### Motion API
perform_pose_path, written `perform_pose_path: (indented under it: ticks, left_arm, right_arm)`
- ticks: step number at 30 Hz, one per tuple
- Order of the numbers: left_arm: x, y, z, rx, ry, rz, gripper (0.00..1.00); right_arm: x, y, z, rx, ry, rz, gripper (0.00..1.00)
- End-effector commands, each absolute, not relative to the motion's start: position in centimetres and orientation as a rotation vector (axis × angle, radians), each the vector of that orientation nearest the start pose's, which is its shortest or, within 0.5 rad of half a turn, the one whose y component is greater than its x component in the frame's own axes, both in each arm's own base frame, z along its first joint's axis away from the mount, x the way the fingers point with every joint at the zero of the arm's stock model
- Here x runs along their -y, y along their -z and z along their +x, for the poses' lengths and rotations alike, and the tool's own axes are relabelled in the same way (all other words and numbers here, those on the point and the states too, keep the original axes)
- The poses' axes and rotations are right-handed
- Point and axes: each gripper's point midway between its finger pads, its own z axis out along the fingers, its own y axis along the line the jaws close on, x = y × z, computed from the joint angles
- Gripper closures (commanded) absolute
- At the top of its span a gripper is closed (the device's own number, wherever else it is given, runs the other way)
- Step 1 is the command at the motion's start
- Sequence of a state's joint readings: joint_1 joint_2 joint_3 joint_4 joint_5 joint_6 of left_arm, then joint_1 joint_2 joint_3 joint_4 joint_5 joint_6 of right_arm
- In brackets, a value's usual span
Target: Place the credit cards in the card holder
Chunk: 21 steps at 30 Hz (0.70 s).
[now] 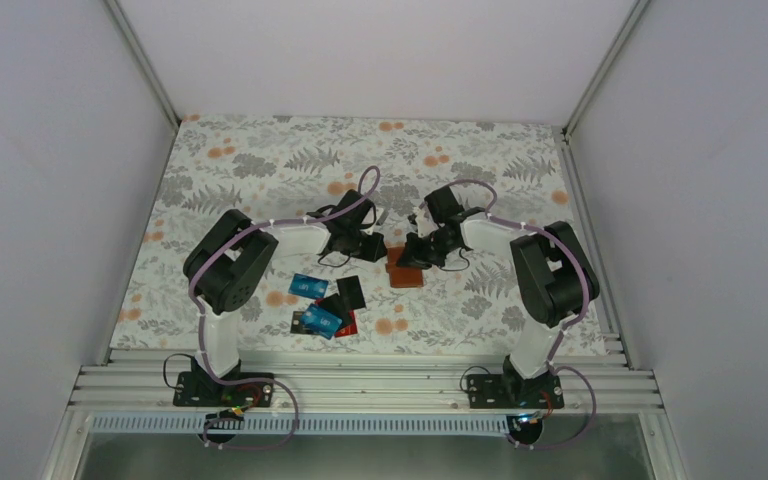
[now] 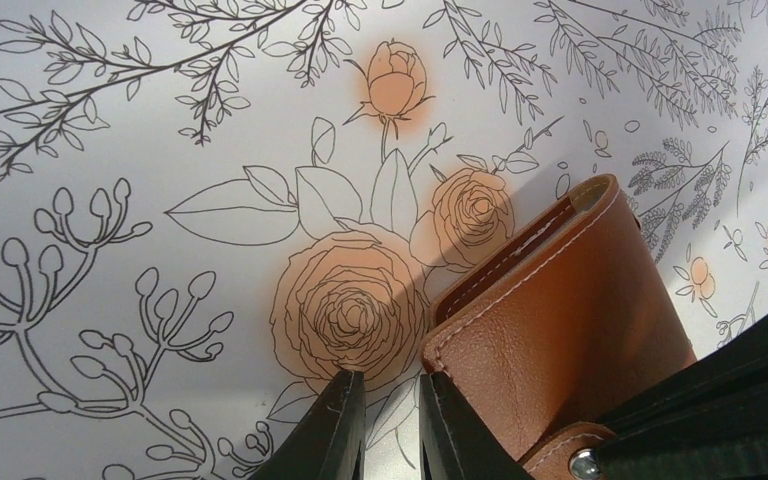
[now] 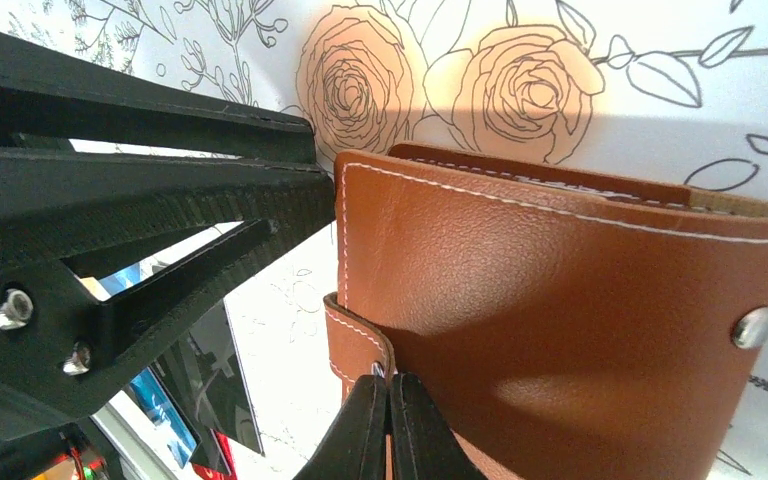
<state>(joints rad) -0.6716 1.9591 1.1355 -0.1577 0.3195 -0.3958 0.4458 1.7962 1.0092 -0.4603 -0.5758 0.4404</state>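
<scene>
Lit brightly and evenly from overhead; wrist close-ups sharp, with washed-out cloth (image 3: 660,130) and soft shadow beside holder (image 2: 560,330).

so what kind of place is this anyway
Probably a lab robot-testing booth, not a home: plain white walls box in a floral-cloth table, and the left arm and right arm are bolted to an aluminium rail at its near edge.

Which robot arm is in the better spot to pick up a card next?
Probably the left. The credit cards lie on its side, and the left gripper is slightly open and empty. The right gripper is shut at the card holder, farther from them.
</scene>
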Motion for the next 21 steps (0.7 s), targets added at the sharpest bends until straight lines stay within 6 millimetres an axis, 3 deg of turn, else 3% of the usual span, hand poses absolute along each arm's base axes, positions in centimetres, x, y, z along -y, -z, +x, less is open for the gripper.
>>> perform_pose_path:
  ticks: [1,11,21]
  left_arm:
    - [33.2,-2.0,33.1,-2.640,0.756,0.522,0.83]
    - [33.1,-1.7,33.2,-2.646,0.737,0.517,0.83]
    - [33.2,-2.1,33.5,-2.636,0.728,0.521,0.83]
  right_arm:
    - [-23.4,-2.7,28.1,-2.960,-0.931,-0.148,0.96]
    - [-24.4,-5.9,29.1,-2.889,-1.004,-0.179,0.96]
    - [-23.3,-4.5,28.8,-2.925,-0.909,-0.150,0.96]
